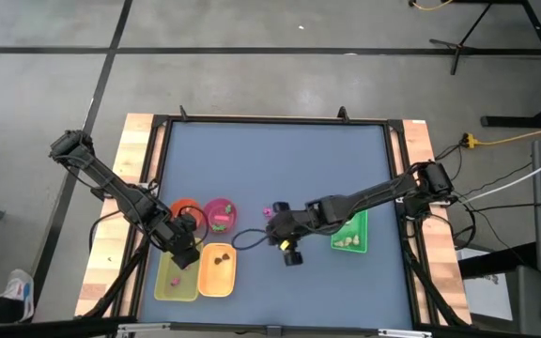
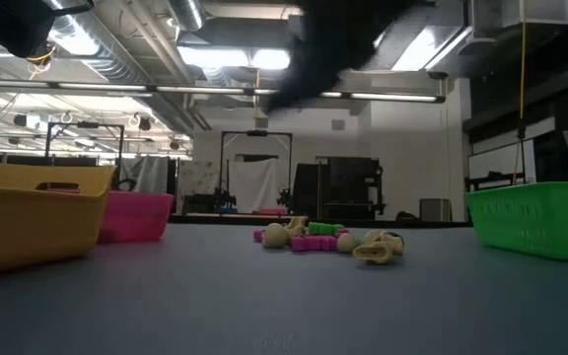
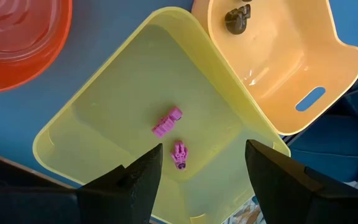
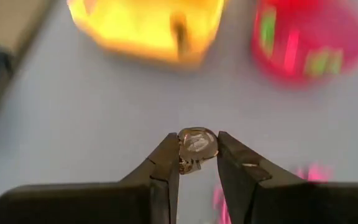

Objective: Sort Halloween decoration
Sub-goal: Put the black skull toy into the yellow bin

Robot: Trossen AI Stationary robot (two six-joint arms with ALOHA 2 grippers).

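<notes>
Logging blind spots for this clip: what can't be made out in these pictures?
- High view: right gripper hides whatever it holds; the trinkets in the green tray are too small to identify.
- Low view: the yellow tray wall hides its contents.
- Right wrist view: the brown trinket between the fingers is blurred and its shape is unclear.

Grey concrete floor (image 1: 252,28) crossed by dark seams; long ceiling strip lights (image 2: 230,57) overhead; a black metal frame (image 2: 254,168) stands behind.
</notes>
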